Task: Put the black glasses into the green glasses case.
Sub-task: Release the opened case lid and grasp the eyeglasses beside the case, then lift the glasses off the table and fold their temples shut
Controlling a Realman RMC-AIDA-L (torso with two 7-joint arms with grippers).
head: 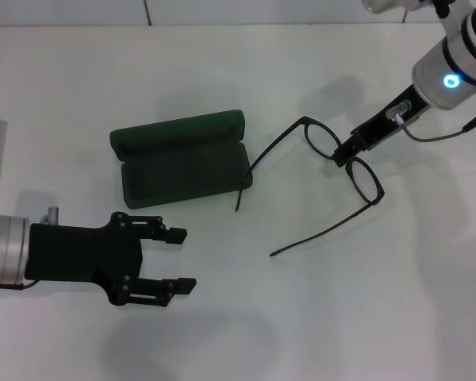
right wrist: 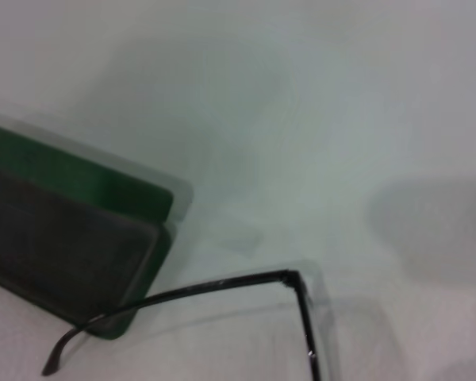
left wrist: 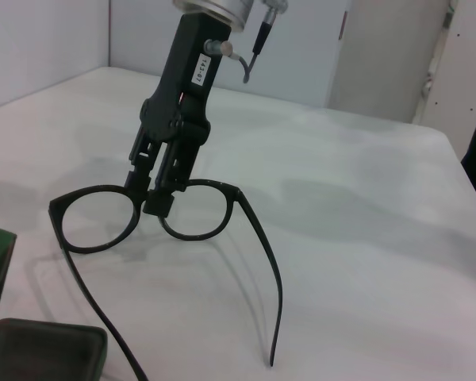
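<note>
The right claw [head: 345,152] is closing on the bridge of the black glasses [head: 357,171]. The green glasses case [head: 182,159] lies open to its left (long axis left-right). The left claw [head: 174,258] waits agape, empty, near side.

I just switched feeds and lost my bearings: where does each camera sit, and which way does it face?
Head view: above the table, looking down; shows left claw, open, and right claw closing on the glasses at the bridge, beside the open case.
Left wrist view: low, facing the right claw on the glasses.
Right wrist view: looks down at the case and one temple arm; no claw visible.
All share glasses and case.
</note>
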